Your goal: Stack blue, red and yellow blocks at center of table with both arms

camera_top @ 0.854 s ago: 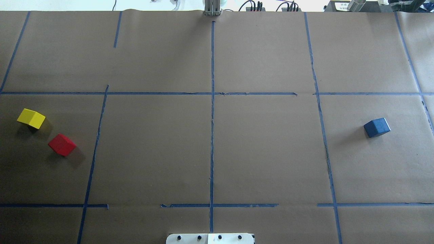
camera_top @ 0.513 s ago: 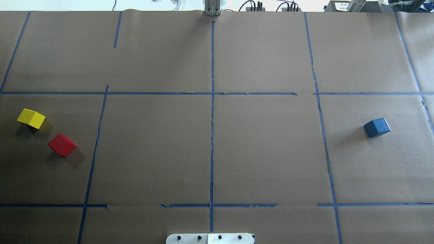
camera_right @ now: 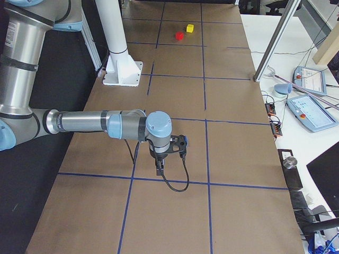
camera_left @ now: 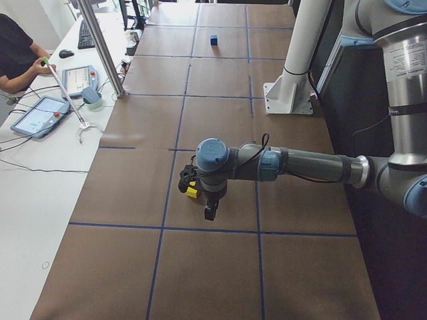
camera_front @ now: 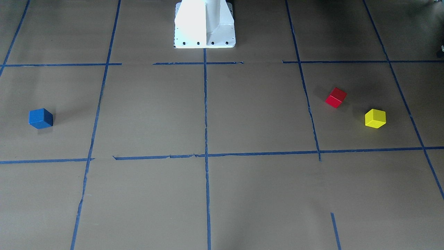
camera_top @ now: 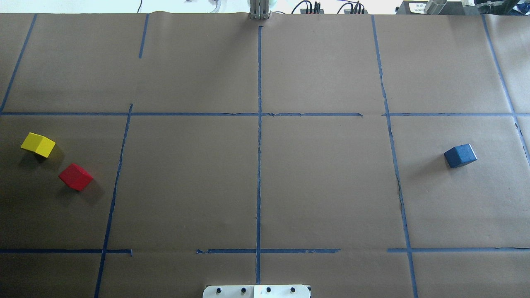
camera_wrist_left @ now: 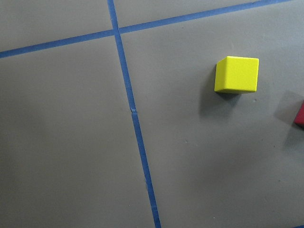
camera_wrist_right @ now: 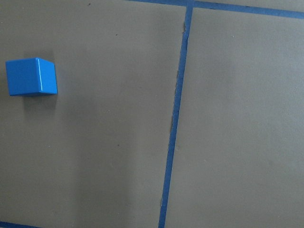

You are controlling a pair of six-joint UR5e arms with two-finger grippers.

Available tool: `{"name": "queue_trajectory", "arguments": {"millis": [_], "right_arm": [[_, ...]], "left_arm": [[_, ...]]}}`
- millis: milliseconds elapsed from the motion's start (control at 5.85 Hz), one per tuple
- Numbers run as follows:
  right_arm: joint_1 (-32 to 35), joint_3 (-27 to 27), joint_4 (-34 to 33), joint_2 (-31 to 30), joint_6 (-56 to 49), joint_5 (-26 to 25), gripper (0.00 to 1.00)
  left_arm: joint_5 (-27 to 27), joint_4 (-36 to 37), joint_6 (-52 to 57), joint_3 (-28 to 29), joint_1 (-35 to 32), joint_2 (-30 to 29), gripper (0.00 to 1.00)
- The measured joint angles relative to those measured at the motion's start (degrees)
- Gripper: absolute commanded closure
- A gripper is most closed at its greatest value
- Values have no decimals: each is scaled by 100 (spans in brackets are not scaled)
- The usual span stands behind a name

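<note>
**Blue block (camera_front: 41, 118), red block (camera_front: 335, 97), yellow block (camera_front: 375, 118): unstacked, out toward the ends of the desk (camera_front: 256, 114)**

Front-facing view: You see the blue block alone on the robot's right side. Red and yellow sit near each other on its left side, not touching, with red the closer to the white robot base (camera_front: 204, 24). Blue tape lines (camera_front: 206, 114) cross at the middle of the desk.

Overhead view: You get the same layout. Yellow (camera_top: 37, 145) and red (camera_top: 75, 177) are at the left edge, and blue (camera_top: 460, 155) is well apart at the right. Each lies flat on the brown paper.

Left side view: The left arm (camera_left: 300, 165) reaches out over the desk, with the left tool (camera_left: 210, 212) pointing down. A corner of yellow shows just beside the wrist. You cannot tell from here whether the tool's fingers are spread or pressed together. An operator (camera_left: 17, 53) sits at the far side table.

Right side view: The right arm (camera_right: 90, 121) is stretched out the same way, with the right tool (camera_right: 159, 169) hanging downward. You cannot tell its finger state either. Red and yellow are small at the far end.

Left wrist view: Yellow is in the upper right, and a sliver of red is at the right edge.

Right wrist view: Blue is at the left, beside a tape line.
</note>
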Motion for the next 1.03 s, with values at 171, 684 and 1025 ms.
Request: {"name": "queue_trajectory", "arguments": {"millis": [171,684,1025], "right_arm": [[-17,-10,23,-9,25,37,0],[-873,-185,1110,227,953,279,0],[-1943,-399,2105,564,2459,-259,1]], "left_arm": [[-11,-22,29,41,0,12,0],[-15,-45,56,48,0,24,0],[-18,-48,50,1,0,22,0]]}}
